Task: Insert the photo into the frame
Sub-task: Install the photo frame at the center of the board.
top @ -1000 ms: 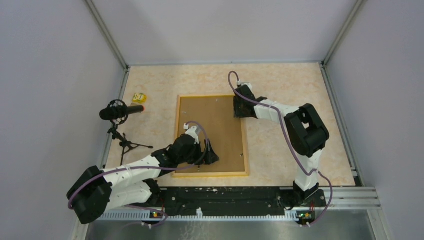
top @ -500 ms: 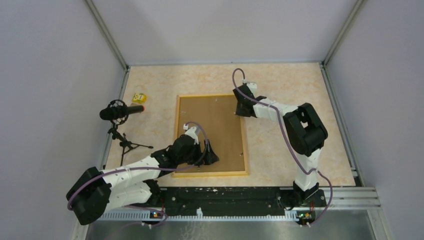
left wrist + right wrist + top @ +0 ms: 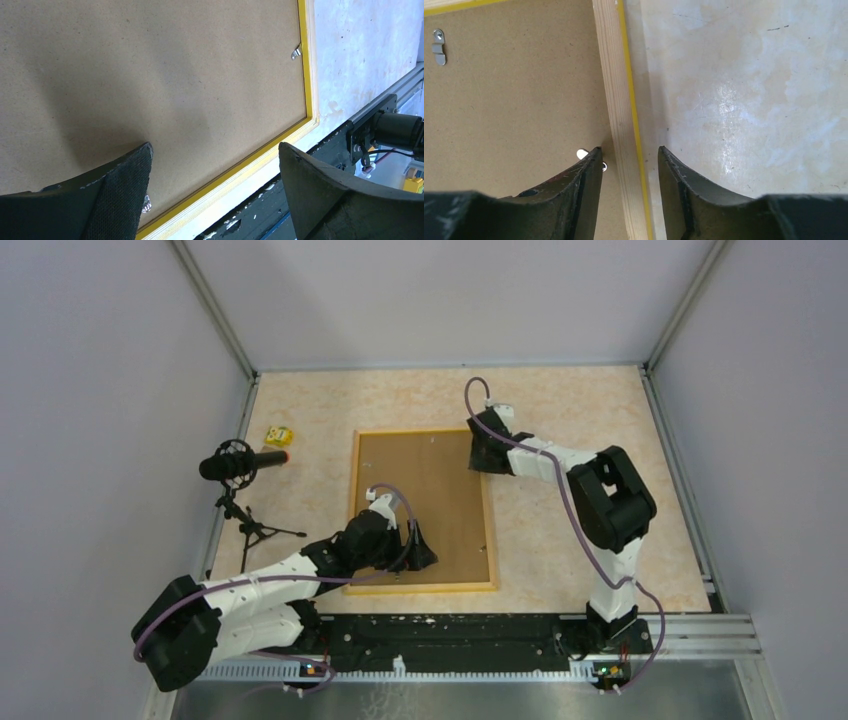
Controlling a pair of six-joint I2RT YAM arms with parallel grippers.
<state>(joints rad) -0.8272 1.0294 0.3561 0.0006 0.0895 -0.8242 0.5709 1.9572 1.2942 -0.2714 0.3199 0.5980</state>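
Yellow-orange wooden picture frame (image 3: 489, 520) lies back-up, long axis running away from your bases, stiff brown backing board (image 3: 420, 490) inside. Your right gripper (image 3: 629, 150), jaws apart, straddles its far right rail beside a silver clip (image 3: 583, 153); your left gripper (image 3: 214, 147) gapes over the near rail. Photo unseen.

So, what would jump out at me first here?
A big yellow-edged frame lies mid-table, its brown backing board facing up. The right gripper straddles its right rail, while the left gripper hovers open over the near end. A microphone stands far left.
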